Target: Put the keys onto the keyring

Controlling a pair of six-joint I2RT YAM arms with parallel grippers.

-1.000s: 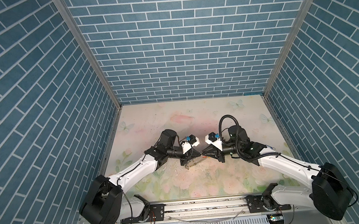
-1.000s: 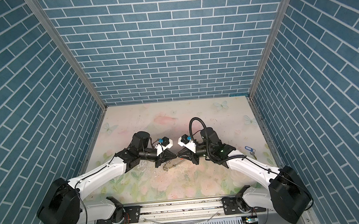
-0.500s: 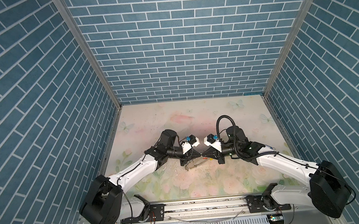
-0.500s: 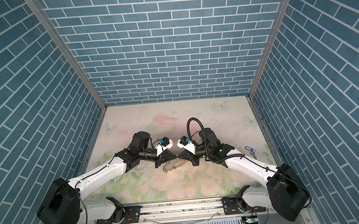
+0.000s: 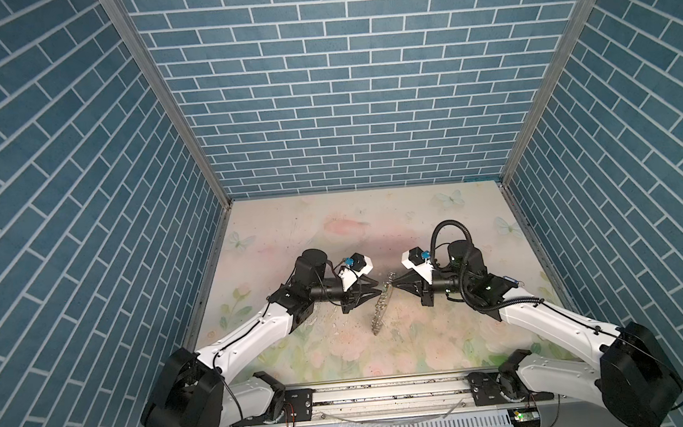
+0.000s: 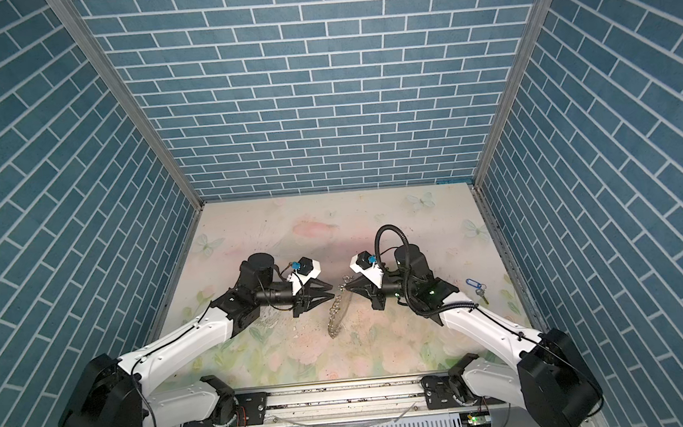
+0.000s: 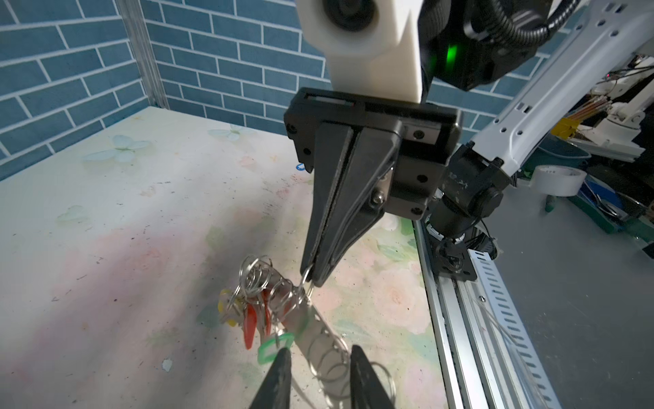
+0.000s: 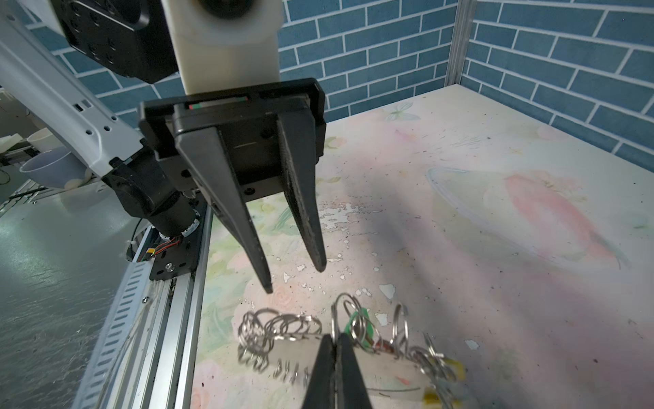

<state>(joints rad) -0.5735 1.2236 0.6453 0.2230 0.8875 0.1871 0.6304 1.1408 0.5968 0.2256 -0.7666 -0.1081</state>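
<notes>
As the right gripper (image 7: 313,280) has its jaws pressed together on one small split ring, the keyring (image 5: 382,309) hangs from them as a slack chain of silver rings above the tabletop (image 5: 333,232). It is about midway between the left and right edges and nearer to the front edge than to the back one. In both top views its lower end comes down close to the surface, but I cannot tell if it touches. In the left wrist view, several keys (image 7: 250,325) with red, yellow and green tags hang in a bunch on the keyring, just beside the pinched ring. The left gripper (image 8: 294,278) faces the right one from the other side. Its jaws are spread apart with nothing between them, and their tips are close to the rings but not touching them. In a top view, one key with a blue tag (image 6: 472,285) lies flat near the right edge of the tabletop, beside the right arm and well apart from the keyring.
</notes>
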